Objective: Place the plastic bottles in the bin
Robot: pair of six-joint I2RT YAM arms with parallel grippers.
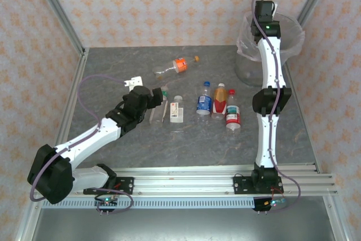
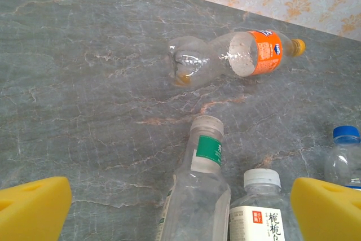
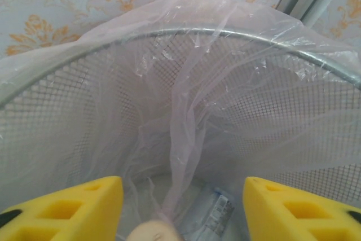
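My left gripper (image 1: 157,101) (image 2: 180,213) is open, and its yellow fingers (image 2: 31,207) straddle a clear bottle with a green neck label (image 2: 197,190) (image 1: 158,110) lying on the table, without touching it. A white-labelled bottle (image 2: 259,213) (image 1: 176,109) lies right beside that one. Farther back lies an orange-labelled bottle (image 1: 177,65) (image 2: 237,55). Blue (image 1: 204,101), brown-orange (image 1: 219,100) and red (image 1: 232,117) bottles lie to the right. My right gripper (image 1: 263,9) (image 3: 183,213) hangs open and empty over the bin (image 1: 285,46) (image 3: 237,117). A bottle (image 3: 217,210) lies at the bin's bottom under the bag.
The bin stands at the far right corner against the patterned wall. A blue-capped bottle (image 2: 344,153) is just past my left gripper's right finger. A pale round blurred thing (image 3: 149,232) sits at the lower edge of the right wrist view. A small white piece (image 1: 133,82) is fixed to my left gripper.
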